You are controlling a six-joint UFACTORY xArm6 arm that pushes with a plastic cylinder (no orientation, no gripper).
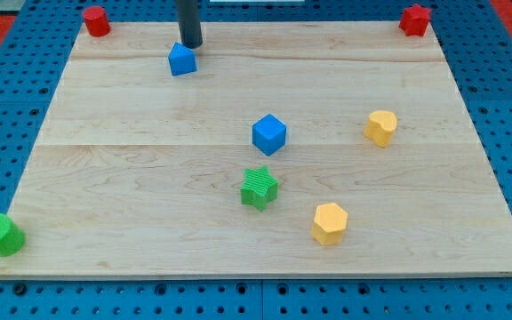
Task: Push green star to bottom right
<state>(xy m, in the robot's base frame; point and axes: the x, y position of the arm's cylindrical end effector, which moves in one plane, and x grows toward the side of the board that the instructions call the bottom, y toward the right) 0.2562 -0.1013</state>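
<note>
The green star [259, 188] lies on the wooden board [132, 178], a little below its middle. My tip [190, 44] is near the view's top, left of centre, just above and right of a small blue block [182, 60], touching or nearly touching it. The tip is far from the green star, up and to the left of it. A blue cube [269, 134] sits just above the star. A yellow hexagonal block [330, 222] sits to the star's lower right.
Another yellow block [381, 127] lies at the right of the board. A red cylinder [96, 20] stands at the top left corner, a red star-like block [414, 20] at the top right, a green cylinder [0, 235] at the bottom left corner.
</note>
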